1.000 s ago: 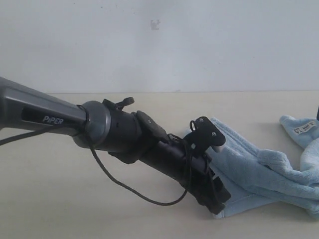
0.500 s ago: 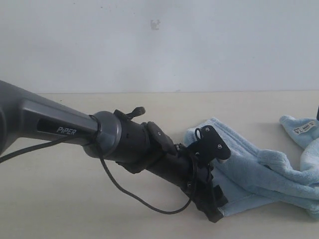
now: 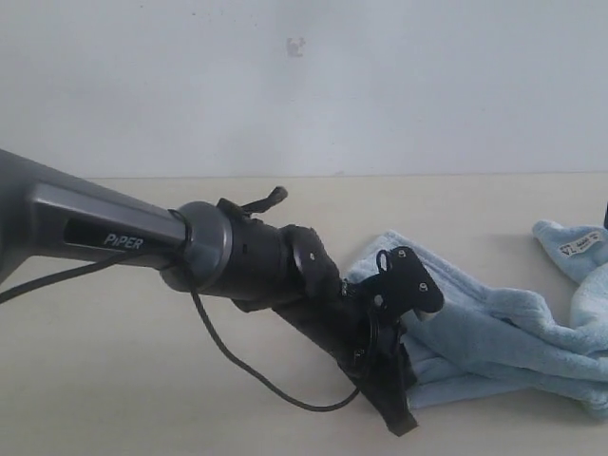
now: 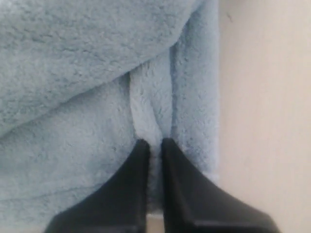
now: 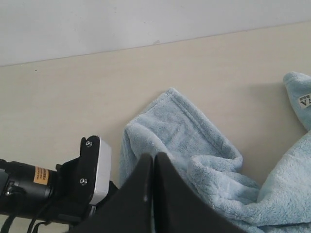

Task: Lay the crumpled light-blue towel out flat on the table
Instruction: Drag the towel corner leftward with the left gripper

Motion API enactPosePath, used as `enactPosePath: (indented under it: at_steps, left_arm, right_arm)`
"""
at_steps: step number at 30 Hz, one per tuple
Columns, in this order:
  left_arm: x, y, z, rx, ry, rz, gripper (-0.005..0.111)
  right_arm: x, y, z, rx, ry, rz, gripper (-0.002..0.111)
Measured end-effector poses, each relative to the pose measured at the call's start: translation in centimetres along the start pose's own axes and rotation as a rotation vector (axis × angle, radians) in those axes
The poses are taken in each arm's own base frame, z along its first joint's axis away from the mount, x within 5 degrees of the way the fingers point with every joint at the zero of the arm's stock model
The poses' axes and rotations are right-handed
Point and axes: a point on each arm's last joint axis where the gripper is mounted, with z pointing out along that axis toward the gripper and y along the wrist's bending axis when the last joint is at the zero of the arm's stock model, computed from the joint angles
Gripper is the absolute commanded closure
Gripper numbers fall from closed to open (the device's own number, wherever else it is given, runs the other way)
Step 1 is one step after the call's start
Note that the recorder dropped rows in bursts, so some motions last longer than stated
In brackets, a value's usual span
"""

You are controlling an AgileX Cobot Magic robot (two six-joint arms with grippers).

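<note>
Behind their own wrist (image 3: 256, 261), half-hidden left jaws pinch a towel (image 3: 494, 328) fold; right jaws touch, empty.

table (image 3: 104, 380): wide, pale beige, wood-look, matte; meets a white wall at 12 o'clock.
towel (image 3: 503, 332): light blue and fluffy, lying rumpled in thick folds on the table around 3 to 4 o'clock in the exterior view, cut off by the frame edge.
label (image 3: 581, 245): small, white, on a towel corner at 3 o'clock.

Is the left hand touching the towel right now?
Touching. The left wrist view shows the left hand closed, pinching a raised fold of the towel.
</note>
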Motion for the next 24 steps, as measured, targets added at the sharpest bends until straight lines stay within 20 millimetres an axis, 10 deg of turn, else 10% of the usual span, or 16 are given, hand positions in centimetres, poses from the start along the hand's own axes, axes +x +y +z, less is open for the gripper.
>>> enactPosePath:
  at_steps: [13, 24]
  left_arm:
    - [3.1, 3.5, -5.4, -0.042, 0.298, -0.084, 0.103]
    - [5.1, 3.4, -15.5, -0.054, 0.316, -0.197, 0.103]
  right_arm:
    - [0.0, 0.0, 0.0, 0.004, -0.004, -0.019, 0.108]
    - [-1.1, -1.1, 2.5, 0.047, 0.092, -0.099, 0.108]
